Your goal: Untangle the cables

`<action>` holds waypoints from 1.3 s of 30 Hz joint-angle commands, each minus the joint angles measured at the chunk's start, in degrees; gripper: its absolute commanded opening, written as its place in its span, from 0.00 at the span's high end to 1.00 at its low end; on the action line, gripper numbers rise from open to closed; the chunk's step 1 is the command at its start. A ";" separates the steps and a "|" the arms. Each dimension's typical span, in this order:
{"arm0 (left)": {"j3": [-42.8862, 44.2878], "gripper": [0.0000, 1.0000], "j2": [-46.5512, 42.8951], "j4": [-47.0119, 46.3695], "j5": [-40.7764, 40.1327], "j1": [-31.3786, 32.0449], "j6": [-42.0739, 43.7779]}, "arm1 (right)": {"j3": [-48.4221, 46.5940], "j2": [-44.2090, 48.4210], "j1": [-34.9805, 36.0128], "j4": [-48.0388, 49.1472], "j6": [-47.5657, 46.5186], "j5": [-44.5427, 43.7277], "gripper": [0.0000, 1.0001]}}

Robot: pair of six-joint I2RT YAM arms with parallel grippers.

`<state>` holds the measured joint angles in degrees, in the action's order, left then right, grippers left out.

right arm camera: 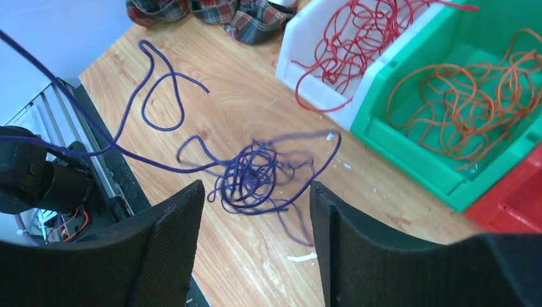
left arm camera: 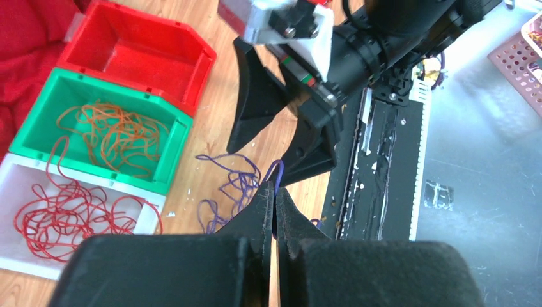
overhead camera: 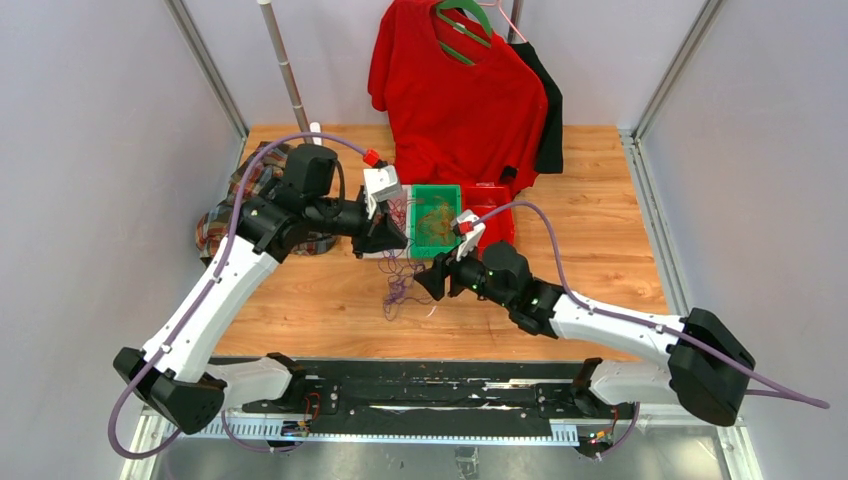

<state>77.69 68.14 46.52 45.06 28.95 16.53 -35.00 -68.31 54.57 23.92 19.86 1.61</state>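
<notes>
A tangle of purple cable hangs above the wooden table in front of the bins. My left gripper is shut on one strand of it; in the left wrist view the closed fingertips pinch the strand, with the rest of the purple cable trailing left. My right gripper is open and empty, just beside the tangle. In the right wrist view its fingers straddle the purple knot, and a long strand runs off to the upper left.
A white bin holds red cables, a green bin holds orange cables, and a red bin is empty. A plaid cloth lies at the left. A red shirt hangs at the back.
</notes>
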 commanded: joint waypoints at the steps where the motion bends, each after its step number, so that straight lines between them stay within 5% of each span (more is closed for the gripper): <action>1: 3.60 0.99 -1.16 2.13 2.43 -0.30 -0.28 | -3.82 -2.28 0.77 5.97 -2.70 1.65 0.36; 13: 13.51 0.99 -1.10 6.88 1.78 -0.30 2.03 | -5.05 -9.16 2.79 19.53 -2.93 5.56 0.33; 18: 17.98 1.00 -1.56 7.79 -0.88 -0.30 3.66 | -5.56 -10.45 2.79 18.25 0.68 5.95 0.40; 26: 26.49 0.99 -2.66 7.80 -4.37 -0.28 3.83 | 2.79 -13.44 2.80 29.93 2.60 4.05 0.53; 39: 50.13 1.00 1.46 7.71 -10.91 -0.30 -0.62 | 11.37 -18.10 2.82 39.42 4.74 -1.44 0.86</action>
<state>121.47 68.14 55.11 37.95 28.95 17.08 -26.52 -86.28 56.73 60.10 23.90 3.60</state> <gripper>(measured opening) 0.017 0.205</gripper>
